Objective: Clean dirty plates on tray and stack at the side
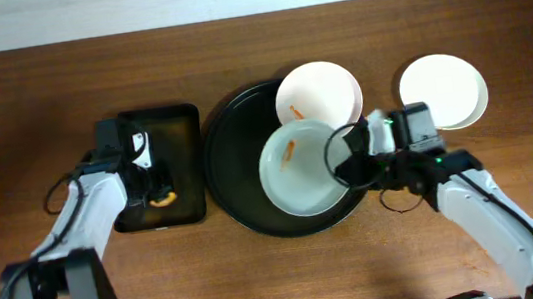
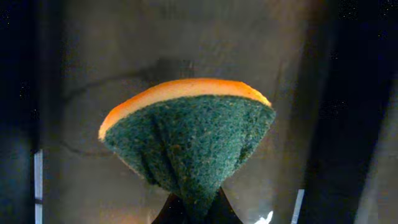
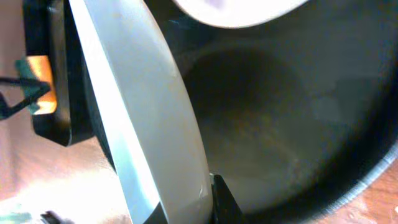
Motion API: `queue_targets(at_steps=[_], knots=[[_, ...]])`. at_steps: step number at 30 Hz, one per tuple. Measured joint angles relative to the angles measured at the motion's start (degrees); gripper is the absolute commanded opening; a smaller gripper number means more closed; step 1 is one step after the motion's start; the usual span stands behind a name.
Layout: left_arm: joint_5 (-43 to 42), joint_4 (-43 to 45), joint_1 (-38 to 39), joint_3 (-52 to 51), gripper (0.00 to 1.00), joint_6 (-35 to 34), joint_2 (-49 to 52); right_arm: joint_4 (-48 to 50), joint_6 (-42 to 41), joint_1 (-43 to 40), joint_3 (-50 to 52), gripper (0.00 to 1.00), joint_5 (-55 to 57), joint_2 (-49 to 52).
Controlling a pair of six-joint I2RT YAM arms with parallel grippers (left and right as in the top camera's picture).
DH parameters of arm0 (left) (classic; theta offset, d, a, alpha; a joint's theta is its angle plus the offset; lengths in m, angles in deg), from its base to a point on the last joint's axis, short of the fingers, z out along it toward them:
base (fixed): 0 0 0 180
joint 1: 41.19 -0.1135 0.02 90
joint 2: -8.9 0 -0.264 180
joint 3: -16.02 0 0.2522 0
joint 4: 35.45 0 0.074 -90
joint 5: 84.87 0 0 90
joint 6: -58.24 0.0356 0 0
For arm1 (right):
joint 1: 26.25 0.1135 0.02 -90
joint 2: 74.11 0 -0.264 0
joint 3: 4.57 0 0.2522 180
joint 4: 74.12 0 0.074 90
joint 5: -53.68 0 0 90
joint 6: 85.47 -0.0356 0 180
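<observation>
Pinched plate (image 3: 144, 112) across black tray (image 3: 280, 149), sponge (image 3: 38, 78) beyond

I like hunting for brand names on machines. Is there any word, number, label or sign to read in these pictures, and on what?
No text can be read: nothing is printed on the plates, the round black tray, the sponge or the small tray.
White patch on the left arm: too small to tell whether it bears any text.
</observation>
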Motion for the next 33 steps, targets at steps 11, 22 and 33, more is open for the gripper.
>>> queue_targets(at_steps=[11,22,33], knots=[[-0.55,5.05,0.00,2.82,0.12,1.53,5.40,-1.03,-1.22,2.67,-0.04,0.04,7.61,-0.07],[0.48,-9.64,0.00,8.76,0.96,0.81,7.41,-1.03,-1.18,2.69,-0.04,0.04,7.76,-0.07],[1.09,-6.64,0.11,0.55,0.00,-3.72,4.72,-1.22,-1.20,2.73,-0.04,0.04,8.13,-0.07]])
